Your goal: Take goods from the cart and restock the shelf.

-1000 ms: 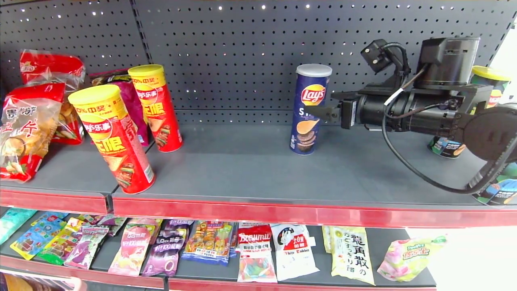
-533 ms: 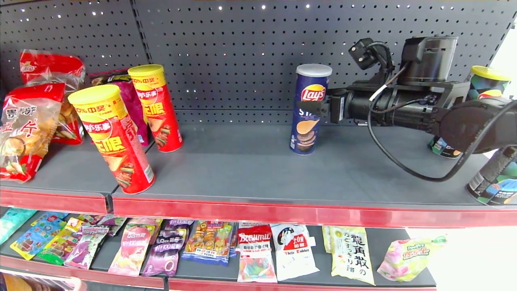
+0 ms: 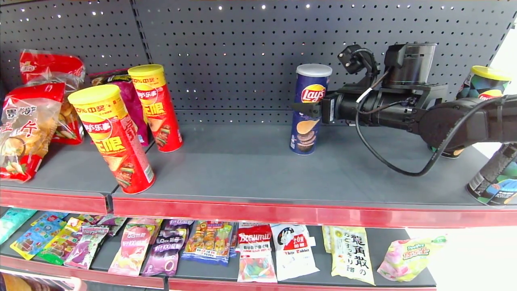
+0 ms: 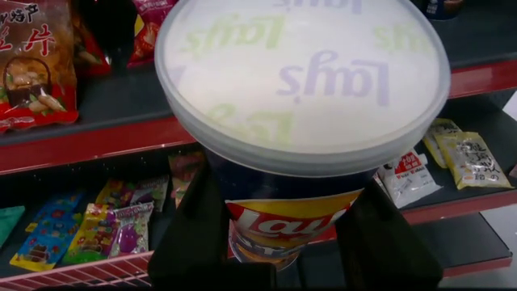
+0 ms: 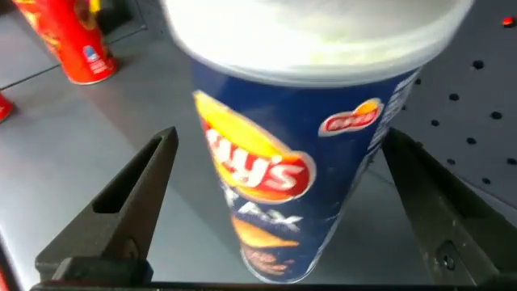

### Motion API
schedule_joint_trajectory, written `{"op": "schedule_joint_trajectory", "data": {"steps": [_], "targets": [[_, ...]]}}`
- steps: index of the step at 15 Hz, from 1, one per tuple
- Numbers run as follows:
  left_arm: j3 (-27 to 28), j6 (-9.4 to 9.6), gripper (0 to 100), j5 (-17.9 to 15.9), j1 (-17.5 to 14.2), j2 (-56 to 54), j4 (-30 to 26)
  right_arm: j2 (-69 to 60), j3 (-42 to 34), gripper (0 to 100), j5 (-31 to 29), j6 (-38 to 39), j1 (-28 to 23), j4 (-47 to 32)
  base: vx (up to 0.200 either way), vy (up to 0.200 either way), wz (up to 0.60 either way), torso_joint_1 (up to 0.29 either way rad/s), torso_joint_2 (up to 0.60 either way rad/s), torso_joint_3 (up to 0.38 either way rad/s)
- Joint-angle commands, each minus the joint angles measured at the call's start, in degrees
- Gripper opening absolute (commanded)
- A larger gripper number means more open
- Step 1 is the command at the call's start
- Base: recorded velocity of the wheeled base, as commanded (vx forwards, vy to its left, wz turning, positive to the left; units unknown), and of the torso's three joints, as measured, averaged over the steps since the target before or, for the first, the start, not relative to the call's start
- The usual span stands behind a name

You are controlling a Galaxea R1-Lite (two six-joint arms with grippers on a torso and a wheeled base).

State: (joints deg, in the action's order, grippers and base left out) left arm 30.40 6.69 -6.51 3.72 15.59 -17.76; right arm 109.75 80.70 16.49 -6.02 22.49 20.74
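The blue can (image 3: 305,135) stands upright on the shelf (image 3: 242,169), in the back half and a little right of the middle, well clear of the front edge. The right gripper (image 3: 305,107) reaches in from the right end and straddles the can at mid-height. Its fingers (image 5: 121,202) are apart, with a gap on each side in the right wrist view, so nothing is gripping the can.

The main risk I see is a tip-over. The can is tall and narrow and stands free. If the arm drifts sideways or pulls out at an angle, one finger could catch the wall of the can and push it over. A fallen can would probably roll toward the front edge and the low red lip (image 3: 282,212), which looks too shallow to stop it. If the fingers closed off-centre, the can could twist or skid toward the pegboard (image 3: 242,60).

The left gripper (image 4: 287,242) is off the shelf, its fingers clamped on the upper body of a second can (image 4: 303,81). The grip sits high on a tall load, so a quick swing could tilt the can in the fingers.

The red cans (image 3: 111,137) near the left end lie well apart from the blue can. The green can (image 3: 484,81) at the right end sits just behind the right arm, and a careless retreat could knock it.
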Motion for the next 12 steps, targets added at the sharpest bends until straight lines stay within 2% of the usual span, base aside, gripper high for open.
{"op": "schedule_joint_trajectory", "data": {"steps": [1,3,4,8,10,12], "targets": [[-0.1,-0.01,0,0.0,0.1,0.0,0.0,1.0,1.8,100,-0.1,0.0,0.1,-0.1,0.000,0.000,0.00,0.000,0.00,0.000],[-0.1,-0.01,0,0.0,0.0,0.0,0.0,1.5,2.6,100,-0.2,0.0,0.2,-0.1,0.000,0.000,0.00,0.000,0.00,0.000],[-0.1,-0.01,0,0.0,0.1,0.0,0.0,1.5,2.6,0,-0.3,0.0,0.2,-0.1,0.000,0.000,0.00,0.000,0.00,0.000],[-0.2,-0.01,0,0.0,0.0,-0.1,0.0,1.5,2.2,0,-1.5,0.0,1.4,-0.1,0.000,0.000,0.00,0.000,0.00,0.000],[-0.3,-0.01,0,0.0,0.0,-0.4,-0.1,0.3,1.9,0,-5.4,0.0,2.8,-0.2,0.000,0.000,0.00,0.000,0.00,0.000],[-0.4,-0.01,0,0.0,0.1,-0.8,-0.2,-3.0,0.5,0,-12.7,0.0,4.7,-0.5,0.000,0.000,0.00,0.000,0.00,0.000]]}}
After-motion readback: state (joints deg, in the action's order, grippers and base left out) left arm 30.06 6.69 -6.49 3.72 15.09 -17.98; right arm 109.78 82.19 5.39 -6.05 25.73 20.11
